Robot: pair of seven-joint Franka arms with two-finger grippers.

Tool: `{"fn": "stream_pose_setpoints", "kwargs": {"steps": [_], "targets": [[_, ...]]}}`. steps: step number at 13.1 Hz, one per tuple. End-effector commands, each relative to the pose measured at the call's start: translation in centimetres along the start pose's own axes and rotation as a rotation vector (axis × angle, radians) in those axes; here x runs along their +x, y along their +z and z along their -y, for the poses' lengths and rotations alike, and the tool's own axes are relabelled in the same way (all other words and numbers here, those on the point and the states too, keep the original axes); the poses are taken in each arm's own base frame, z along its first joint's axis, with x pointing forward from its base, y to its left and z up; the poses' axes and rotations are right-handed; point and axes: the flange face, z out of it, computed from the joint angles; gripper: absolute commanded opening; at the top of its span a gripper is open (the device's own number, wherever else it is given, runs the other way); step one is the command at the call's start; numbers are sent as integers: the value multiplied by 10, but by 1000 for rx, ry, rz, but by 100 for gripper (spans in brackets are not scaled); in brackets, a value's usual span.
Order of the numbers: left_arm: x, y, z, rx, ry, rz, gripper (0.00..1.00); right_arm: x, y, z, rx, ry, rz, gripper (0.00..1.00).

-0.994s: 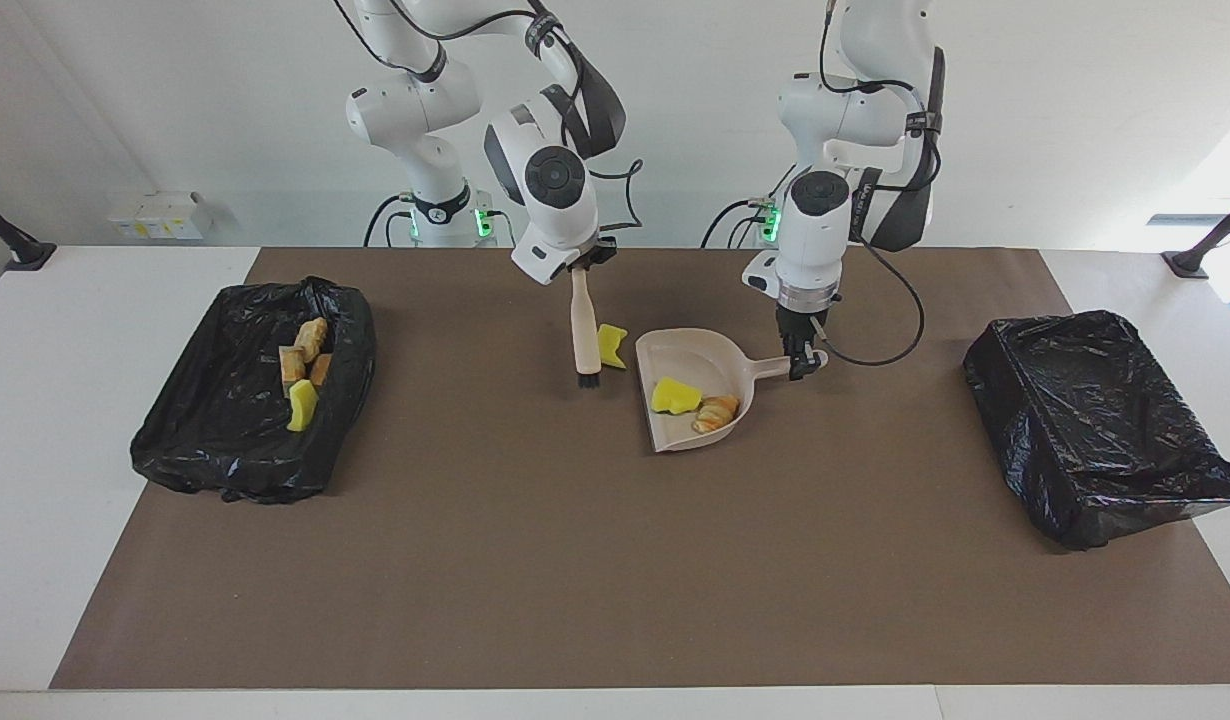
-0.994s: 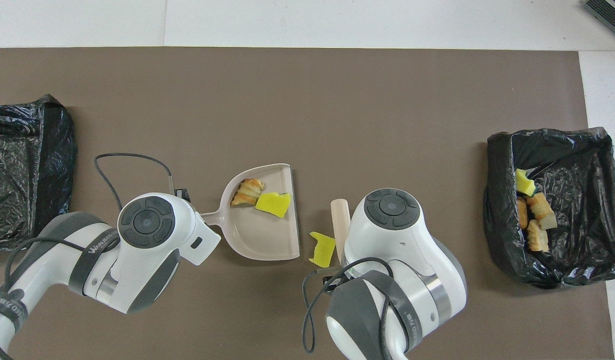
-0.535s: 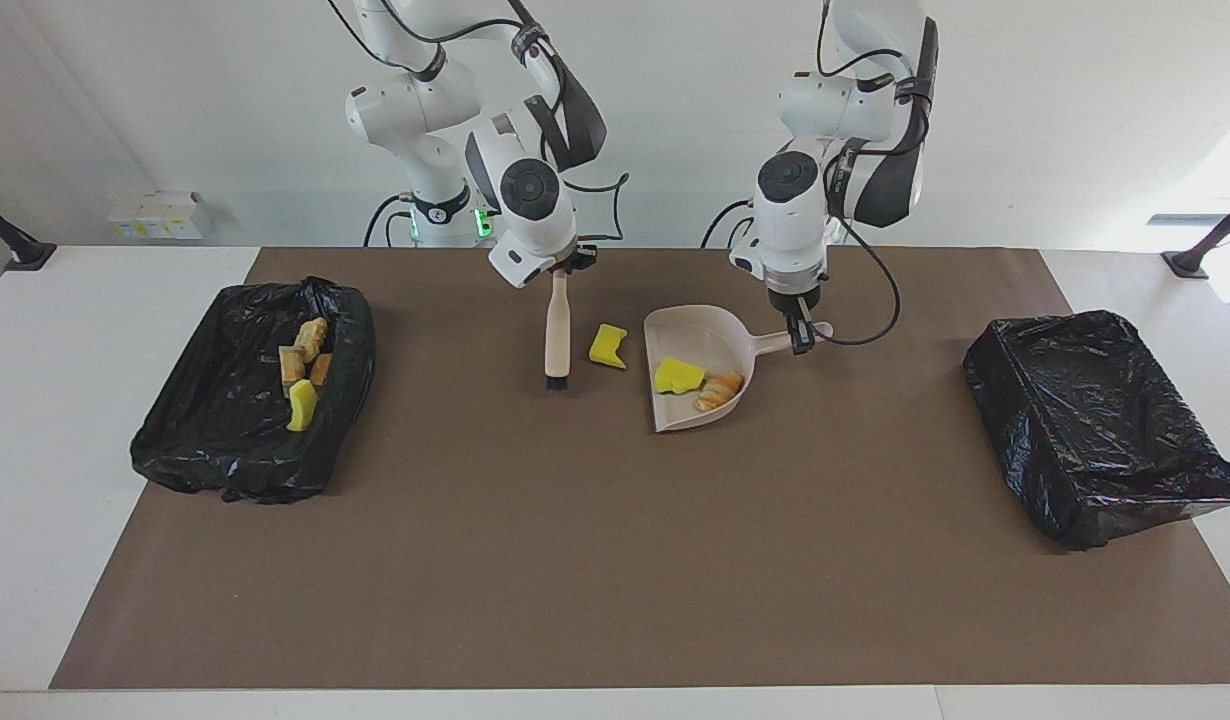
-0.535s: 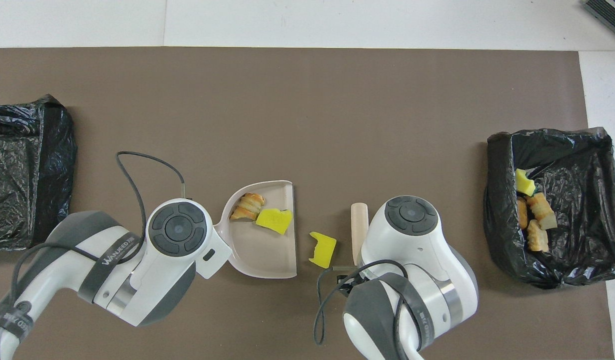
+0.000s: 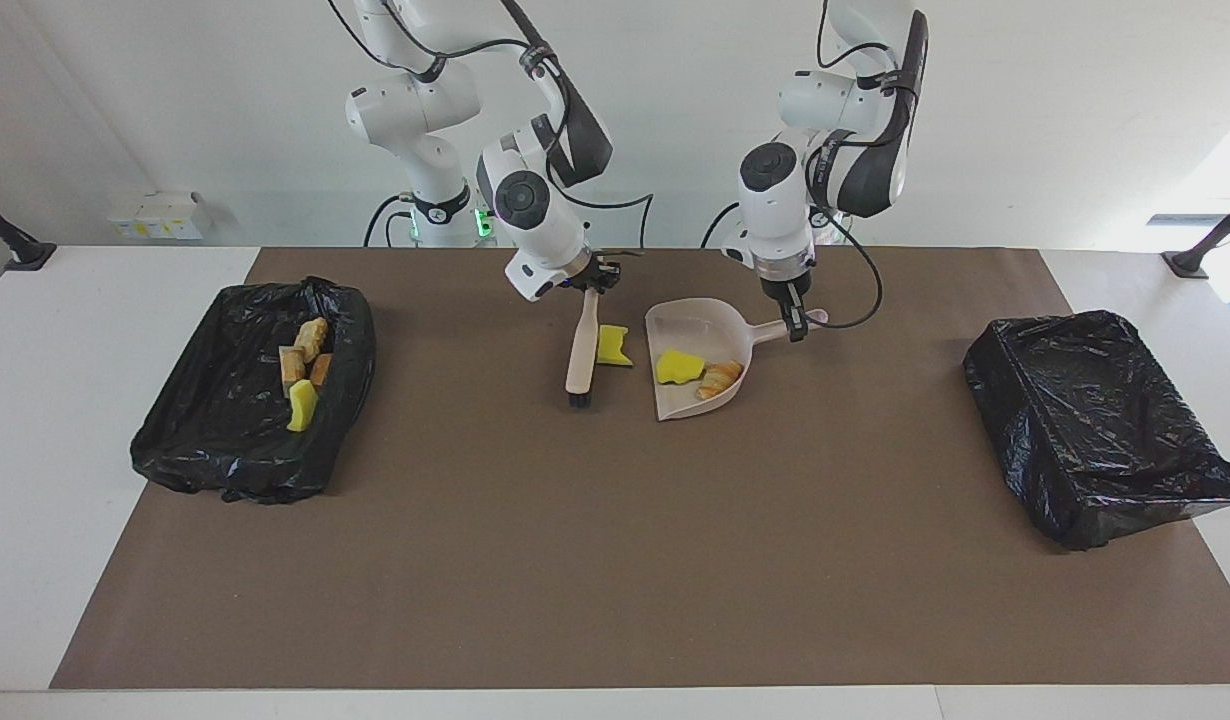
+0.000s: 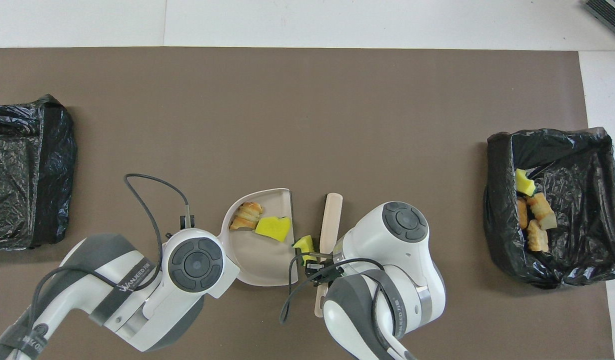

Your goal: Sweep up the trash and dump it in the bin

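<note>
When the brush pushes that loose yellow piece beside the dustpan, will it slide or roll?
The loose yellow piece looks like flat-sided foam, so it likely slides or tumbles, not rolls. It seems light; the brush could flick it past the dustpan.

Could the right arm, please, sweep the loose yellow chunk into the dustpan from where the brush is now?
Probably yes: the right gripper holds the brush right beside the loose yellow chunk, with bare mat and nothing else between it and the dustpan mouth.
</note>
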Motion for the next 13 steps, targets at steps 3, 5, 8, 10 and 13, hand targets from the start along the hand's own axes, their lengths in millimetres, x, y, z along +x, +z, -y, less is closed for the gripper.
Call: {"fn": "stream_pose_setpoints", "kwargs": {"steps": [3, 5, 8, 10, 13], "targets": [[7, 15, -3, 40, -13, -34, 0, 8, -7, 26, 129, 43, -18, 0], [11, 15, 1, 60, -18, -71, 0, 8, -8, 29, 133, 45, -20, 0], [7, 19, 13, 86, -37, -115, 0, 10, -28, 45, 164, 55, -42, 0], [9, 20, 16, 98, -44, -137, 0, 3, -44, 52, 148, 52, -12, 0], [10, 19, 19, 102, -62, -171, 0, 0, -75, 62, 117, 53, -5, 0]]}}
